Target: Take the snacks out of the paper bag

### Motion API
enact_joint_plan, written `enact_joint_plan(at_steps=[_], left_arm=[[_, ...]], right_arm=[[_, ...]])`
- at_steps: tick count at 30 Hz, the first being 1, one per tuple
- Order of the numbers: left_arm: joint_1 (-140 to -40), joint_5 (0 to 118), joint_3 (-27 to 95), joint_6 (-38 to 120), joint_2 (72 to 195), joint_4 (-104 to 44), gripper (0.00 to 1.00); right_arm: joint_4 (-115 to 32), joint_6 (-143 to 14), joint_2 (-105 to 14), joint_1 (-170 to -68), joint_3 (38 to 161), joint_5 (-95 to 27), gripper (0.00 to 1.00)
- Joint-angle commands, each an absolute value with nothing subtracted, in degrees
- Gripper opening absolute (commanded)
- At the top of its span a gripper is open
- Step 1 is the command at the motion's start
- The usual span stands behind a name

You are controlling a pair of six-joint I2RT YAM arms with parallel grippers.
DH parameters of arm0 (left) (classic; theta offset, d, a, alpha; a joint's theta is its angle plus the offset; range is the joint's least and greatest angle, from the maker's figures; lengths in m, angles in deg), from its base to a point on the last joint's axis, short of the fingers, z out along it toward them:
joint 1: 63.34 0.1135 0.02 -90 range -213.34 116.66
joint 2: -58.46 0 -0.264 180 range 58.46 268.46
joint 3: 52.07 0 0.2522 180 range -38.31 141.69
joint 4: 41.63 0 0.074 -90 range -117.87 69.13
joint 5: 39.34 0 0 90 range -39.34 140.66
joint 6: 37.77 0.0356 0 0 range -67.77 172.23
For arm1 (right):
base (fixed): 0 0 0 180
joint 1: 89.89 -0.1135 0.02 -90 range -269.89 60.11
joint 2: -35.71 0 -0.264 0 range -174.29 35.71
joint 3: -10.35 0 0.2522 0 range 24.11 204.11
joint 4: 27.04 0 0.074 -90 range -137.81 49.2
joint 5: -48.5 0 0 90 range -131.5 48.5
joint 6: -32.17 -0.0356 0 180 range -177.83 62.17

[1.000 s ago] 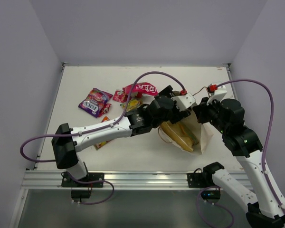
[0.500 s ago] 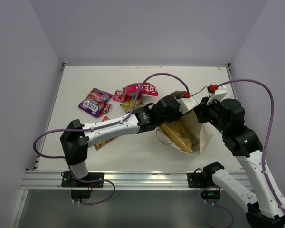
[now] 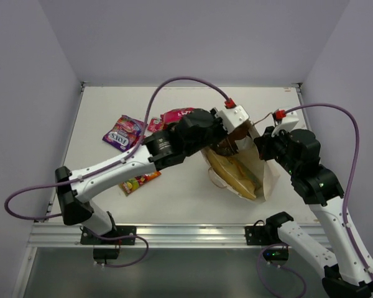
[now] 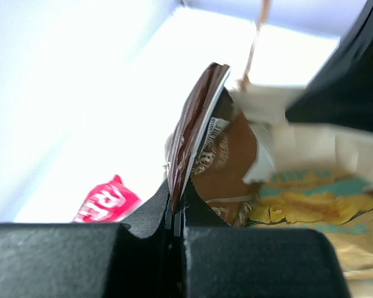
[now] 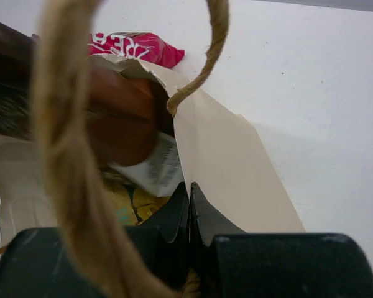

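So the left claw is clamped tight on the thin edge of the dark brown pouch, right at the mouth of the paper bag, which stands open on the surface. The right claw is pinched shut on the bag's cream wall, next to a cord handle. The tan pouch sits inside the bag. The purple packet and pink packet lie out on the surface.

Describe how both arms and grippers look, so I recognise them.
Both arms match: white link shells on the left arm and right arm, with bulky black joints. A purple cable loops to a red plug at each wrist. The left gripper and right gripper are black.
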State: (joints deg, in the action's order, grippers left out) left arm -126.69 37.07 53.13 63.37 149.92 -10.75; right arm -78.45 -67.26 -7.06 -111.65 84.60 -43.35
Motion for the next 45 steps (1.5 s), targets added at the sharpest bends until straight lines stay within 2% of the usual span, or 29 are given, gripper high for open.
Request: enact_joint_plan(at_steps=[1, 5, 12, 20, 23, 28, 30, 33, 37, 39, 45], left_arm=[[-126.62, 32.82, 60.21, 63.40, 141.27, -14.86, 0.00], [-126.62, 27.91, 63.98, 63.48, 137.75, -15.39, 0.00], [-124.08, 5.43, 68.82, 67.70, 133.62, -15.04, 0.00], [-112.83, 0.91, 69.79, 70.17, 134.22, -11.62, 0.00], [-108.88, 2.49, 68.74, 68.76, 136.15, -11.35, 0.00], [-96.23, 16.09, 70.32, 60.61, 144.67, -8.37, 0.00], [-92.02, 20.57, 73.47, 59.18, 148.62, -8.45, 0.00], [-89.02, 24.70, 82.75, 56.64, 161.33, -6.96, 0.00], [-86.37, 30.51, 91.76, 50.16, 171.74, -6.77, 0.00], [-83.83, 34.21, 91.07, 46.63, 173.94, -7.74, 0.00], [-74.78, 45.89, 70.53, 30.74, 175.53, -18.28, 0.00]], right_arm=[[-77.54, -67.67, -7.89, -111.86, 84.23, -45.98, 0.00], [-77.72, -67.93, -8.68, -111.78, 84.23, -46.86, 0.00], [-77.72, -68.11, -8.94, -111.86, 84.23, -46.69, 0.00], [-77.72, -68.11, -8.68, -111.86, 84.14, -45.64, 0.00], [-77.72, -68.02, -8.68, -111.78, 84.23, -44.76, 0.00], [-77.72, -67.67, -8.33, -111.87, 84.14, -42.39, 0.00], [-77.37, -67.67, -7.71, -111.95, 83.88, -42.03, 0.00], [-77.28, -67.58, -7.45, -111.95, 83.70, -41.94, 0.00], [-76.49, -67.41, -6.92, -112.22, 82.91, -39.31, 0.00], [-76.40, -67.41, -6.83, -112.30, 82.65, -39.30, 0.00], [-75.79, -67.14, -7.01, -112.39, 82.29, -40.27, 0.00]])
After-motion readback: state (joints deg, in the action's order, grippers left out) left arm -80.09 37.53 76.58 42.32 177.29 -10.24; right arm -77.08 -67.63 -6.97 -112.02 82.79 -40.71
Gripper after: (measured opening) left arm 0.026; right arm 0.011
